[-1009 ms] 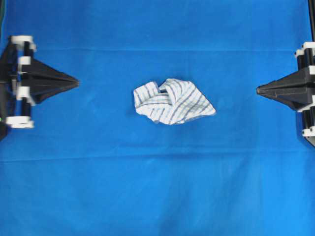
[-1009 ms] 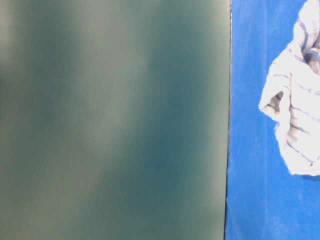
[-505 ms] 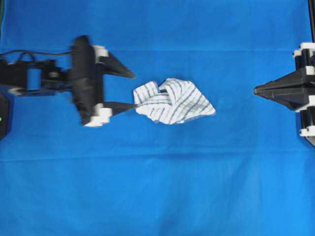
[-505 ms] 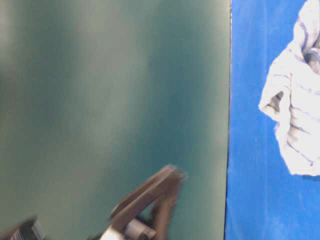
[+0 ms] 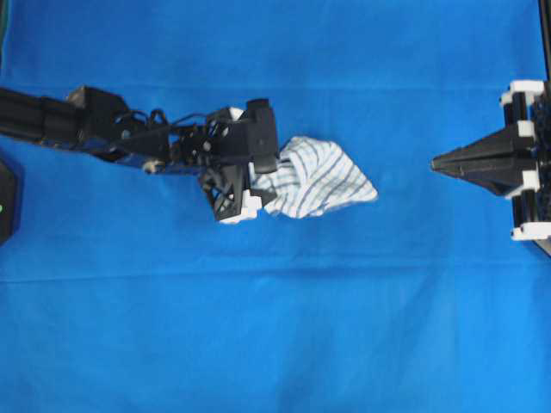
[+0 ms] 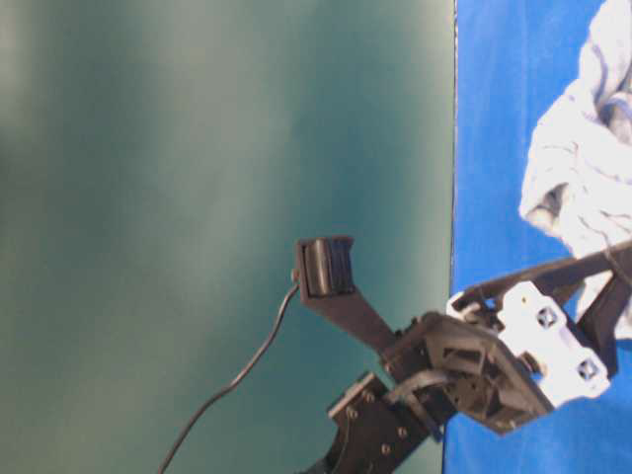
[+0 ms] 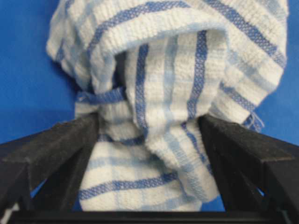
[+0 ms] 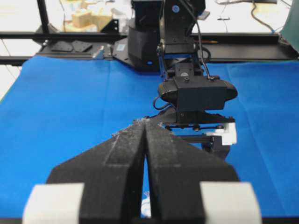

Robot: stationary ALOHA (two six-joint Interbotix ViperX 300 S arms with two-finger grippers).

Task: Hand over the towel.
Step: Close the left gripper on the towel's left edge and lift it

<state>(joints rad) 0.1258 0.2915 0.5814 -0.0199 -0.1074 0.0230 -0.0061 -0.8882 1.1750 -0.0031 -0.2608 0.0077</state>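
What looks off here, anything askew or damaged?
Nothing stands out. The towel lies crumpled mid-table, as a soft cloth would, with no visible tear. The left gripper straddles its near end, jaws open on both sides. The right gripper waits shut at the table's right edge.

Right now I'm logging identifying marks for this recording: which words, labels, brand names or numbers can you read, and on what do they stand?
None can be read.
The towel bears only blue stripes, no tag or print.
The left claw and the right claw show no lettering.
The blue cloth is plain.
The small blue sticker on the far arm's base is too small to read.
The clutter behind the table is too blurred.
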